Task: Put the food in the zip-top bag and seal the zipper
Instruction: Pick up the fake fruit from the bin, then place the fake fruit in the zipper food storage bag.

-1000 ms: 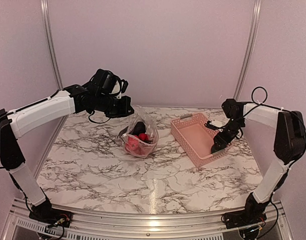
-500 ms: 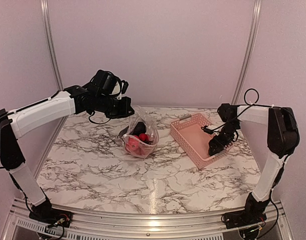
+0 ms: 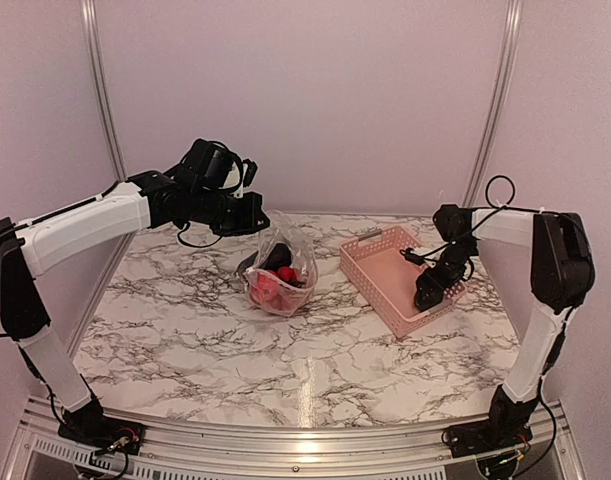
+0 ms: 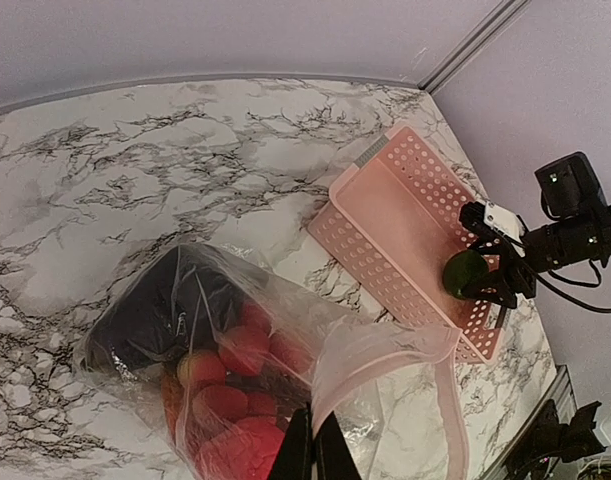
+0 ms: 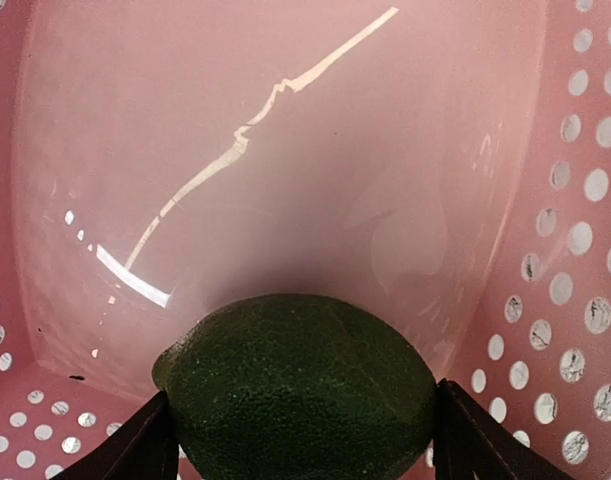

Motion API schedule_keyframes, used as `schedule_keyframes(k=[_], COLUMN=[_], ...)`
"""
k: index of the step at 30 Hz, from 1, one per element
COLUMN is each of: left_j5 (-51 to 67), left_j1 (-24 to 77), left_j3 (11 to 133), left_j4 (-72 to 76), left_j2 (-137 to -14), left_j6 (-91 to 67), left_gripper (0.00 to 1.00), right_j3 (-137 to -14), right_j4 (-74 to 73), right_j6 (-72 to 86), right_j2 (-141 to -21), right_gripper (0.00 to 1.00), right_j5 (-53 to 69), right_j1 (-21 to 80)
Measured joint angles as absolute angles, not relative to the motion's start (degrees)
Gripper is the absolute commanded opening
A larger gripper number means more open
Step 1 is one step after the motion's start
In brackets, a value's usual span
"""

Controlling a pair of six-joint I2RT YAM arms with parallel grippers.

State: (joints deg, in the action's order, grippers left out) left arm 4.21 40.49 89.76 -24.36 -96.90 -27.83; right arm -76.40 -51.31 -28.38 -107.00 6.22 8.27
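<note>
The zip-top bag (image 3: 281,268) stands on the marble table, its mouth held up and open. Inside it lie a dark eggplant (image 4: 155,305) and red and yellow round fruits (image 4: 225,400). My left gripper (image 3: 253,222) (image 4: 311,442) is shut on the bag's top edge by the zipper (image 4: 395,338). Over at the right, my right gripper (image 3: 426,297) (image 5: 303,395) reaches down into the near end of the pink basket (image 3: 385,268). Its fingers press both sides of a dark green fruit (image 5: 300,365) (image 4: 465,272) resting on the basket floor.
The pink basket (image 4: 385,215) (image 5: 285,150) lies at an angle, right of the bag, and holds only the green fruit. Marble table (image 3: 285,350) stretches in front of both. Lilac walls and metal corner posts close off the back and sides.
My right gripper has shifted a little left and deeper into the basket's near end and settled around the green fruit. The left arm and the bag have stayed still.
</note>
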Motion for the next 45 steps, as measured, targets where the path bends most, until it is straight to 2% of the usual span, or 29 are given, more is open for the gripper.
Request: schedule_keyframes(k=[7,14,26,36,38,42,45], left_j5=[4.3,4.3,4.9,5.7,6.0,6.0,6.0], left_j1=[40.5,40.5,40.5,40.5,40.5,40.5,40.5], left_j3=[89.8,89.8,89.9,89.9,89.9,89.9,89.9], left_j4=[-24.2,-24.2,-24.3,-24.3,-24.3,-24.3,-24.3], left_j2=[-96.9,-96.9,-96.9,-96.9,-96.9,-96.9,-96.9], left_j6=[-27.8,-27.8,-27.9,-27.9,-27.9,-27.8,-27.8], left_gripper=[0.00,0.00,0.00,0.00,0.00,0.00,0.00], right_j3=[-79.1,-87.3,-106.0,-110.0,-110.0,-109.3,-109.1], right_j4=[-51.7,-54.0,-51.2,-48.3,-48.0,-46.8,-45.7], right_j6=[-27.5,-27.0,-26.1,-27.2,-27.8,-28.7,-28.5], right_j2=[-106.9,-102.7,-99.2,-104.6,-106.0,-107.7,-108.5], right_gripper=[0.64,0.64,0.68,0.68,0.72,0.88,0.92], right_j5=[8.3,14.0,33.1,35.3,34.1,29.5,25.8], right_j1=[8.3,10.3,28.1,40.4,42.3,44.6,45.2])
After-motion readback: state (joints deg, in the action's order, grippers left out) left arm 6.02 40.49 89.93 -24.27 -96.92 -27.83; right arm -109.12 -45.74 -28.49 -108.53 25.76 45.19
